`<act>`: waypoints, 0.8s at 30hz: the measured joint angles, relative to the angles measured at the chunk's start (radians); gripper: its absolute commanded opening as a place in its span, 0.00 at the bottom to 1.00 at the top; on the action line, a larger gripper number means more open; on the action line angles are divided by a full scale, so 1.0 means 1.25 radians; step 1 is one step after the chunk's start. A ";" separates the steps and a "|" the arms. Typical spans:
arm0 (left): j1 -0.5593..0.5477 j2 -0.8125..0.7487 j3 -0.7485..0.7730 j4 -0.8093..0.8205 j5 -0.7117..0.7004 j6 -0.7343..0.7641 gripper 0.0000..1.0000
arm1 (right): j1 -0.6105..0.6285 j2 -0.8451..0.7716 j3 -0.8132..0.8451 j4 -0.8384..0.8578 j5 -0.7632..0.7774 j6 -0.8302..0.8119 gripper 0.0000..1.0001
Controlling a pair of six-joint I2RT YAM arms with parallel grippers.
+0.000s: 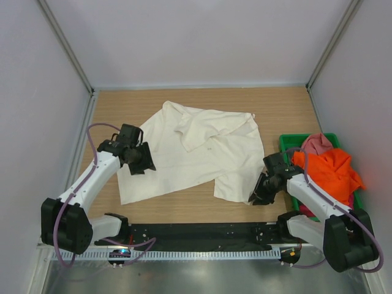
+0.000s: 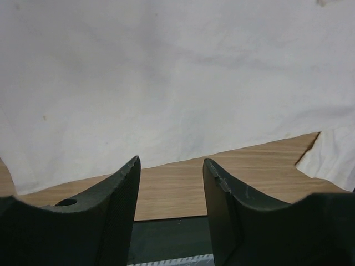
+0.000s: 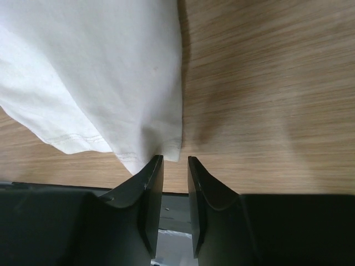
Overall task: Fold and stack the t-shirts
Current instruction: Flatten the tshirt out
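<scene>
Both empty — right gripper narrow, cream shirt corner right at its tips; left gripper wider, hem just ahead.

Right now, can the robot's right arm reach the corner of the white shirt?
Probably yes. The right gripper sits with its jaws slightly apart, right at the near corner of the white shirt, and only bare table lies between them, so nothing seems to block the way.

green bin mostly hidden under orange t-shirt & pink t-shirt; cream t-shirt cut off by wrist-view edges.
</scene>
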 measured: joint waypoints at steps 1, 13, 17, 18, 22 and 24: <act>0.000 0.000 0.000 -0.002 0.000 0.000 0.50 | 0.000 0.005 -0.005 0.011 -0.006 0.002 0.31; 0.000 -0.011 0.000 -0.015 -0.001 0.000 0.50 | 0.000 0.059 -0.028 0.071 -0.051 0.023 0.32; 0.000 -0.016 0.000 -0.017 -0.001 -0.001 0.50 | 0.000 0.075 -0.026 0.089 -0.058 0.039 0.22; 0.000 -0.019 0.000 -0.018 -0.004 -0.001 0.50 | 0.000 0.077 -0.026 0.096 -0.056 0.045 0.15; 0.000 -0.025 0.000 -0.020 -0.008 -0.002 0.51 | 0.000 0.086 -0.027 0.123 -0.043 0.065 0.01; 0.000 -0.027 0.000 -0.020 -0.010 -0.005 0.52 | 0.001 0.087 -0.024 0.127 -0.037 0.070 0.01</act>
